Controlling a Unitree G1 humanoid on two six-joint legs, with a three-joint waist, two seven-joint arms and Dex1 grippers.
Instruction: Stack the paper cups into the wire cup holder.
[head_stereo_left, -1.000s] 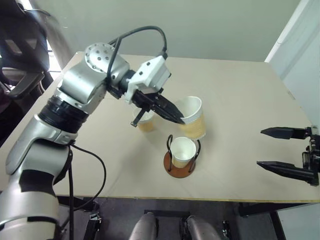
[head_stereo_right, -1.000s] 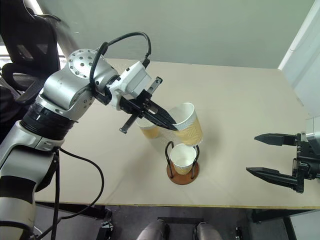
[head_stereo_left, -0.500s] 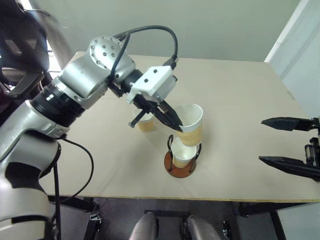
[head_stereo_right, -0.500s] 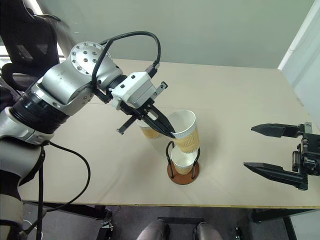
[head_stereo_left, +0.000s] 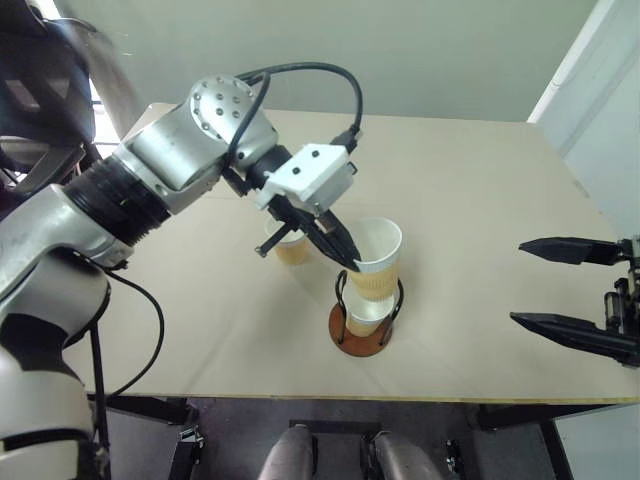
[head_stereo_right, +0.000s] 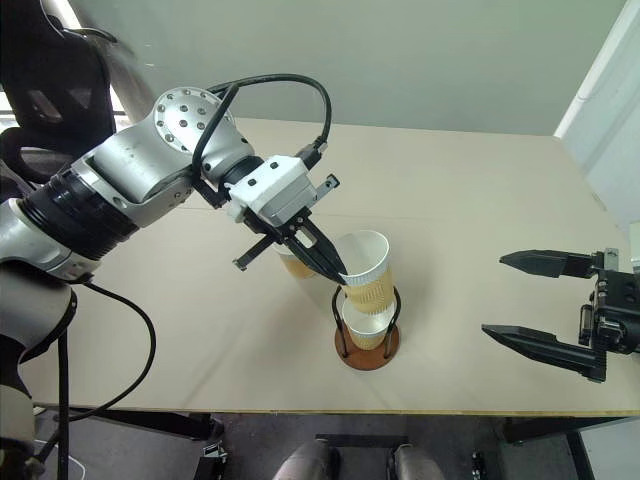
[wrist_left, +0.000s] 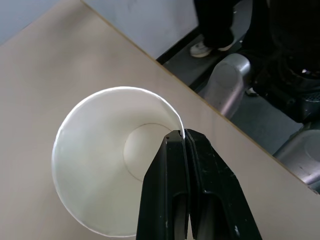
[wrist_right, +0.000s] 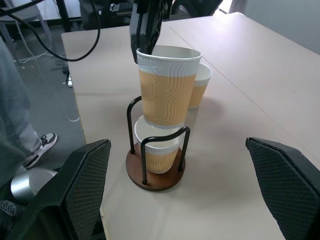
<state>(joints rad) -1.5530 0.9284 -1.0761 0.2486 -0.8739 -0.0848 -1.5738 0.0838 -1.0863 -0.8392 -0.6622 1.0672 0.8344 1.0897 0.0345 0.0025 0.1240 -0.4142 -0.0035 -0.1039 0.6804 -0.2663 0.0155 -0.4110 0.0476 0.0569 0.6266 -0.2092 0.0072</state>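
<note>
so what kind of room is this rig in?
Probably an office or lab test space: a plain light wooden table against a bare grey wall, a black office chair beside it, and a person's shoe on the floor nearby.

My workspace is a pale beige table (head_stereo_left: 480, 200) with a light wood edge, set before a plain grey-green wall (head_stereo_left: 400, 50). A black office chair (head_stereo_right: 50, 90) stands at my far left, with bright window light behind it. Below lies dark grey floor (head_stereo_left: 240, 440).
</note>
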